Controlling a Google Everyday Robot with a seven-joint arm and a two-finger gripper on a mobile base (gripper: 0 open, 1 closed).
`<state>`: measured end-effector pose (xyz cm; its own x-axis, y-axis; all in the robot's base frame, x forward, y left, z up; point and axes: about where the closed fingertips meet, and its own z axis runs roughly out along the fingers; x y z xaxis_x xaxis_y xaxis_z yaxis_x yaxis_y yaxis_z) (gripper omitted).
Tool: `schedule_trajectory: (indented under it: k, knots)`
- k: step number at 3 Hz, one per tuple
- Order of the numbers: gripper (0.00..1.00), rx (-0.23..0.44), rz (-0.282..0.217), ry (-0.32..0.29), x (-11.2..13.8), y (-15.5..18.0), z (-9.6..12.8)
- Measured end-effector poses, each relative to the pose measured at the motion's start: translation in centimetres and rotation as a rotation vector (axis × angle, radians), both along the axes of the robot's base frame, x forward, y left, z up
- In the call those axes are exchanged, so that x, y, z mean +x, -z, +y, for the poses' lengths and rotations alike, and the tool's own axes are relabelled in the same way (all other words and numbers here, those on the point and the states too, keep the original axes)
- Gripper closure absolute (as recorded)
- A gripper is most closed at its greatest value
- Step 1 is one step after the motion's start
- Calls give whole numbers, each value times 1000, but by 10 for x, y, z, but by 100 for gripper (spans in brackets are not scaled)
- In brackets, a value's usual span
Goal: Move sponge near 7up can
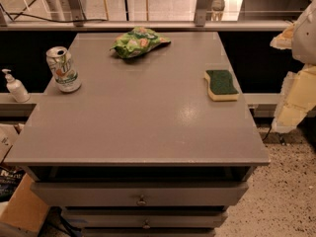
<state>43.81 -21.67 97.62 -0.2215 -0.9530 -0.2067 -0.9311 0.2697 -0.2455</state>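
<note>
The sponge [221, 84], dark green on top with a pale yellow foam body, lies flat near the right edge of the grey cabinet top [143, 117]. The 7up can [63, 69], silver-white with green and orange-red marks, stands upright near the left edge. The two are far apart across the top. My gripper [295, 83] shows as pale yellow and white parts at the right edge of the camera view, off the cabinet, to the right of the sponge and apart from it, holding nothing that I can see.
A green snack bag [139, 41] lies at the back middle of the top. A small white pump bottle [15, 86] stands on a low ledge left of the cabinet. Drawers [141, 195] face me below. A railing runs behind.
</note>
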Motion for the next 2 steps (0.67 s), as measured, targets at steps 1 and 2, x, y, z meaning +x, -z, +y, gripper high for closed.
schedule_trajectory:
  k: [1, 2]
  knots:
    - [0, 0, 0, 0, 0, 0, 0]
    - [0, 17, -40, 9, 12, 7, -1]
